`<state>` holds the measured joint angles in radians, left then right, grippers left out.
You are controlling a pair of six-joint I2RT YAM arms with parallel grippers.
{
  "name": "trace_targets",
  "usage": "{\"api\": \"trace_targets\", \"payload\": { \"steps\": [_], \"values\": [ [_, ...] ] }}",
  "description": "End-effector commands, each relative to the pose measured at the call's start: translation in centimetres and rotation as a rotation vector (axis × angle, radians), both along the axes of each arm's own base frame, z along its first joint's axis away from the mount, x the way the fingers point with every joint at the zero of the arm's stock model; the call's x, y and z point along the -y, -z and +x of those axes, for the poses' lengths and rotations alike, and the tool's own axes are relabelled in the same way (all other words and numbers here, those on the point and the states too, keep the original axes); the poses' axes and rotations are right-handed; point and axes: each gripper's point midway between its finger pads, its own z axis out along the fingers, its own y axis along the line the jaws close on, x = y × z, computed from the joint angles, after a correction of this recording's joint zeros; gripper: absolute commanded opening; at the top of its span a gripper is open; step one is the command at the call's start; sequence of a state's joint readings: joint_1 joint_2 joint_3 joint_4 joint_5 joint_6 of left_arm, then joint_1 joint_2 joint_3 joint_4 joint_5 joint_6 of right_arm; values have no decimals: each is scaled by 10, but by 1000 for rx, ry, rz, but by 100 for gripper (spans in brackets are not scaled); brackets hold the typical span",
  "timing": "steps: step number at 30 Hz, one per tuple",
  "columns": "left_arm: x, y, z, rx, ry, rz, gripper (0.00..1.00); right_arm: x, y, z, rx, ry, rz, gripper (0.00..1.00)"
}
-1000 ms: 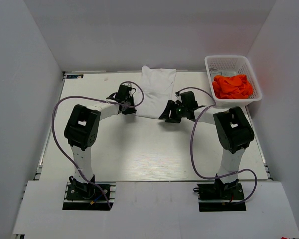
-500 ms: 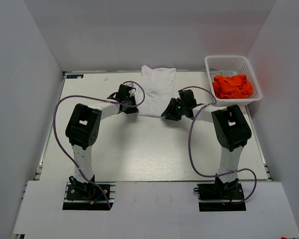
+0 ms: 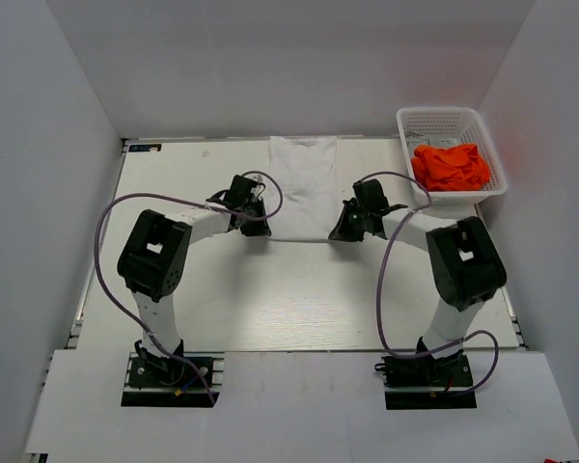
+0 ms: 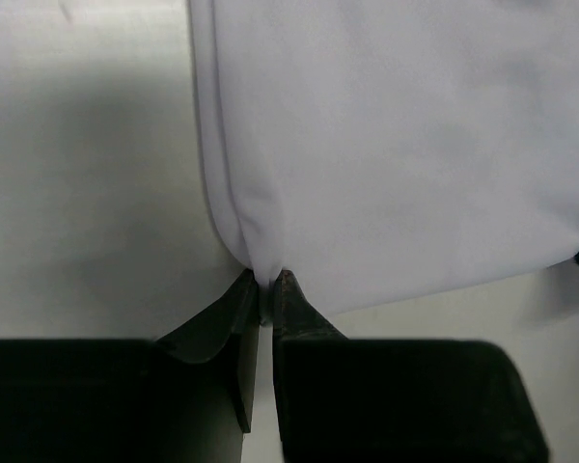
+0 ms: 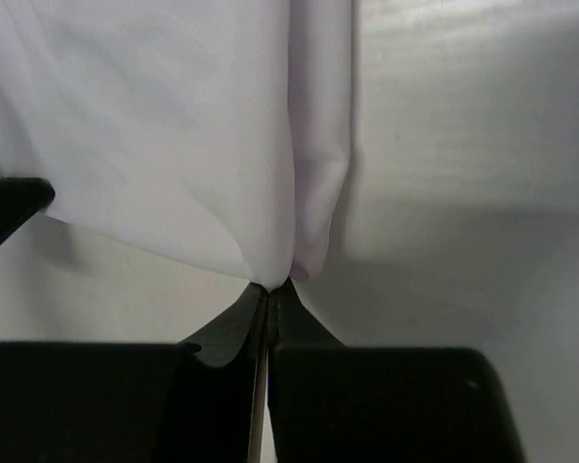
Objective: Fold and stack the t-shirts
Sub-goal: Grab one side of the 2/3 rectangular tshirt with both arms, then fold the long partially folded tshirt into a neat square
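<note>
Two near corners of the white t-shirt, lying flat ahead, are pinched tight, one in the left gripper, one in the right gripper. Lift both level and together for a square fold.

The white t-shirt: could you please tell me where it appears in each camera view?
Top external: the white t-shirt lies far centre on the table.
Left wrist: upper right, corner pinched in the left gripper.
Right wrist: upper left, corner pinched in the right gripper.
Shared landmark: the shirt's near hem.
</note>
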<state>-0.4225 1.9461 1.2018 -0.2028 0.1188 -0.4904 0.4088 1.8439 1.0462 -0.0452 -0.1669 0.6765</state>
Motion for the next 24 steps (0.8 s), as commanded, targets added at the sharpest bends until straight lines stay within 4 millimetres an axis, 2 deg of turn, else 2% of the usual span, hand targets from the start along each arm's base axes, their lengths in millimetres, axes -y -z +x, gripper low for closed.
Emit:
{"api": "trace_targets", "payload": {
  "steps": [1,3,4,5,6,7,8,10,11,12,13,14,15,16,20,24],
  "values": [
    [-3,0,-64,-145,55,19,0,17,-27,-40,34,-122,-91,0],
    [10,-19,-95,-157,130,-34,0,18,-36,-60,49,-201,-106,0],
    [15,-26,-106,-164,158,-52,0,22,-41,-79,19,-223,-112,0],
    [21,-42,-123,-153,198,-66,0,23,-40,-90,7,-240,-118,0],
    [25,-51,-133,-144,225,-83,0,20,-53,-98,29,-262,-91,0],
    [29,-60,-143,-137,251,-96,0,25,-57,-110,-15,-264,-99,0],
    [30,-65,-152,-138,259,-93,0,23,-78,-115,33,-269,-82,0],
    [22,-81,-167,-135,261,-79,0,25,-88,-122,51,-274,-76,0],
    [21,-84,-175,-149,261,-78,0,26,-110,-123,131,-269,-46,0],
    [19,-92,-179,-161,252,-79,0,24,-118,-124,161,-273,-28,0],
    [23,-108,-180,-135,260,-99,0,24,-121,-126,165,-264,-15,0],
    [25,-116,-183,-138,261,-118,0,26,-137,-128,216,-253,4,0],
    [25,-117,-190,-163,264,-110,0,26,-140,-130,224,-259,11,0],
    [29,-130,-192,-150,283,-128,0,27,-146,-133,242,-252,24,0],
    [34,-142,-193,-144,286,-139,0,30,-151,-135,275,-247,33,0],
    [36,-144,-173,-108,247,-100,0,28,-154,-121,288,-235,15,0]
  ]
}}
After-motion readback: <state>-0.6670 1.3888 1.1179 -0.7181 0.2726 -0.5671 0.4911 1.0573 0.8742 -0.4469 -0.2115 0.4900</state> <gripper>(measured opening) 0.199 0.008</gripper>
